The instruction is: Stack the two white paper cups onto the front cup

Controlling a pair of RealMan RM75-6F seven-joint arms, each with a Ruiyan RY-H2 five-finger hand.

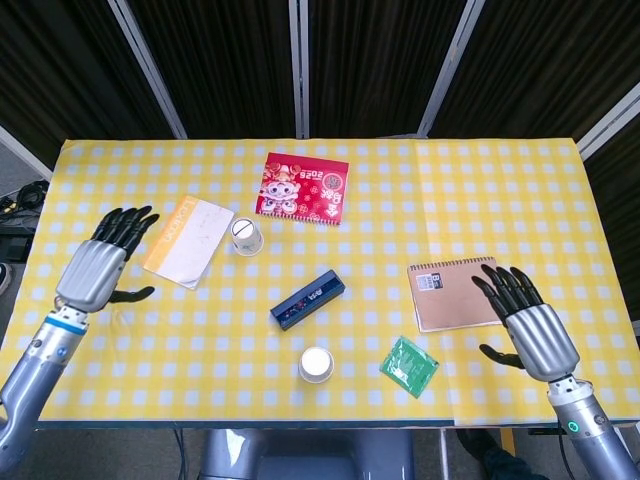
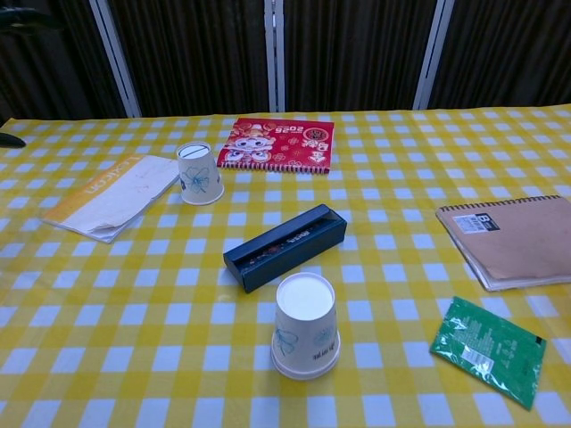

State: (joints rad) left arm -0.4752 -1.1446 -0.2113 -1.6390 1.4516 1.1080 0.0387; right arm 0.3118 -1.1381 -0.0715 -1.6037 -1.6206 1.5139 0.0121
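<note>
White upside-down paper cup stack [image 2: 305, 326] stands near the table's [image 1: 500, 190] front edge; another white paper cup [image 2: 199, 173] stands toward the back-left. Left hand [image 1: 98, 265] and right hand [image 1: 530, 325] hover spread-fingered, holding nothing.

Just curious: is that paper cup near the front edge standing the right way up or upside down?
Upside down: the front cup rests on its wide rim, closed base facing up.
</note>
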